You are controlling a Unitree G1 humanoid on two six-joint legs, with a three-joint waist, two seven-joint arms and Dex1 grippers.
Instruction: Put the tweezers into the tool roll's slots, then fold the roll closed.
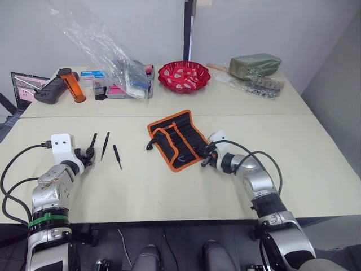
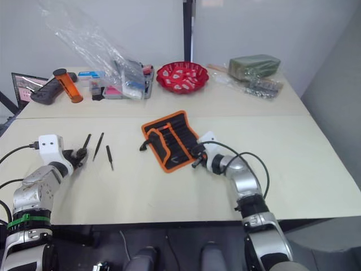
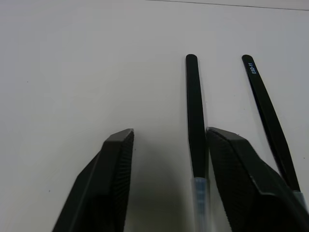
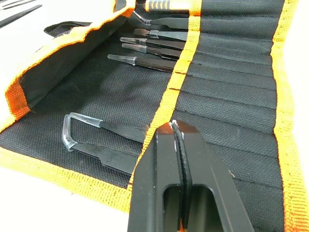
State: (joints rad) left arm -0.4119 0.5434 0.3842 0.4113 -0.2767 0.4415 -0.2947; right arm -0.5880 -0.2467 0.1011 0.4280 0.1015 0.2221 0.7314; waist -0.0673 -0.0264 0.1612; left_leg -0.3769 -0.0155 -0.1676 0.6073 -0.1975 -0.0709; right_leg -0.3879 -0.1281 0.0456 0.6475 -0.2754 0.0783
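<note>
The tool roll (image 1: pixel 177 138) lies open at mid-table, black with orange edging and one flap partly folded over. Several tweezers (image 4: pixel 149 46) sit in its slots (image 4: pixel 227 92) with clear tip caps showing, and one more pair (image 4: pixel 104 140) sits near the roll's edge. Three loose tweezers (image 1: pixel 105 145) lie on the table at the left. My left gripper (image 3: pixel 169 135) is open and low over them, with one tweezer (image 3: pixel 195 116) between its fingers close to one pad and another (image 3: pixel 268 116) just outside. My right gripper (image 4: pixel 174 126) is shut at the roll's near right edge, over the orange centre strip (image 4: pixel 181 72).
Along the back of the table stand a red basket (image 1: pixel 183 76), a crumpled clear plastic bag (image 1: pixel 107 51), an orange bottle (image 1: pixel 72 84), a black controller (image 1: pixel 49 90) and a green packet (image 1: pixel 255 64). A laptop (image 1: pixel 22 87) sits at the far left.
</note>
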